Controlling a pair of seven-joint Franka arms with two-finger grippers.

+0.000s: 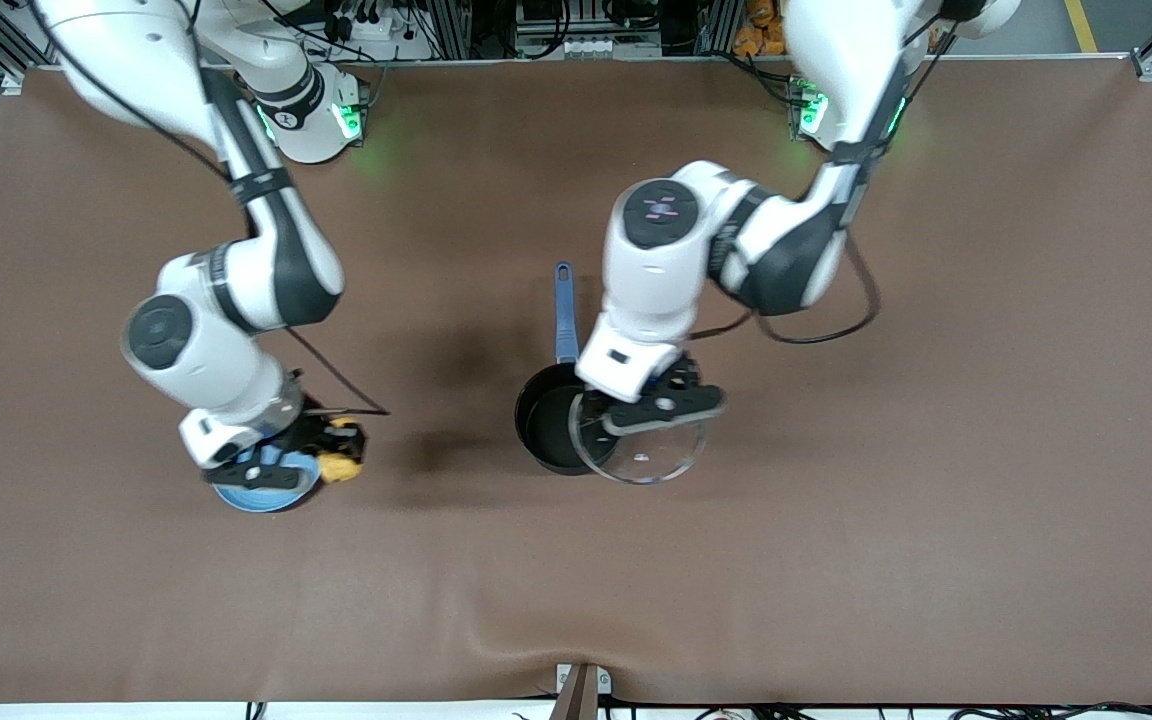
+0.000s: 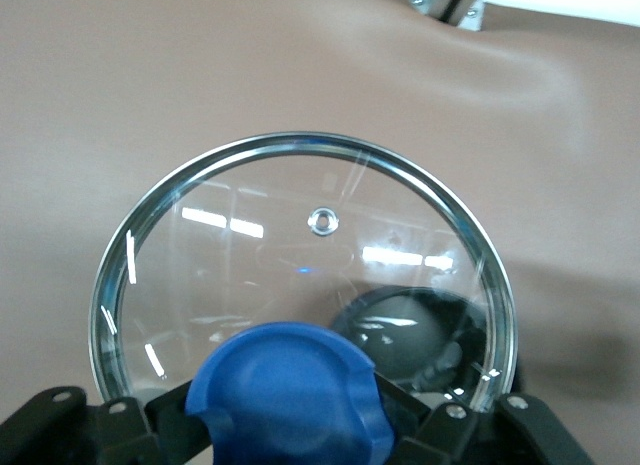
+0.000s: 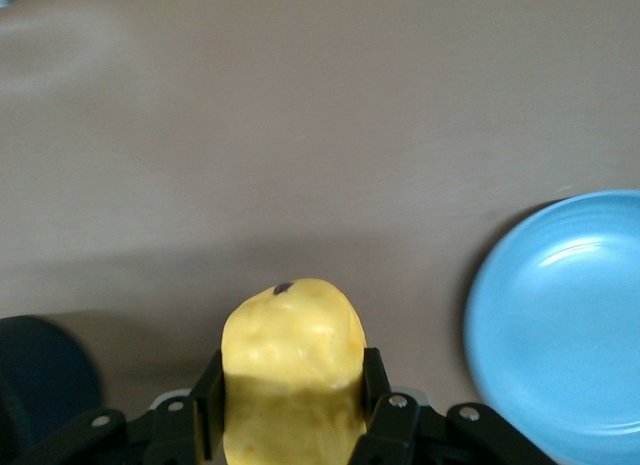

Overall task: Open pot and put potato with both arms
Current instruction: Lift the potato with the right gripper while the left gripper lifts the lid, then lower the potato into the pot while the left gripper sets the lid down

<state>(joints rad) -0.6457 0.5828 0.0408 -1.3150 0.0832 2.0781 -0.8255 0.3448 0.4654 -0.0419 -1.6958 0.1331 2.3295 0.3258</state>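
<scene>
The right gripper point(image 1: 321, 455) hangs over the worktop point(image 1: 936, 500) toward the right arm's end, just beside the light-blue plate point(image 1: 266, 496), its jaws pinching the potato point(image 1: 340, 464). In the right wrist view the potato point(image 3: 292, 370) sits upright between the fingers point(image 3: 375, 385), clear of the plate point(image 3: 560, 325) and of the brown surface below. So the pick-up looks done on that side.

At mid-table stands the pot point(image 1: 548, 425), its blue handle point(image 1: 565, 312) pointing toward the robots' bases. Its mouth is partly uncovered: the left gripper point(image 1: 658, 405) holds the glass lid point(image 1: 648, 448) over the pot's rim on the side toward the left arm's end, jaws closed on the blue knob point(image 2: 290, 395). Through the glass in the left wrist view, part of the dark pot point(image 2: 405, 330) still shows beneath the lid point(image 2: 300, 275). The opening step appears nearly finished; the lid probably needs to move farther aside.

What remains is carrying the potato across and dropping it in. The stretch of worktop between plate and pot is bare, so the path looks free. The main hazard seems to be the two arms crowding over the pot.
</scene>
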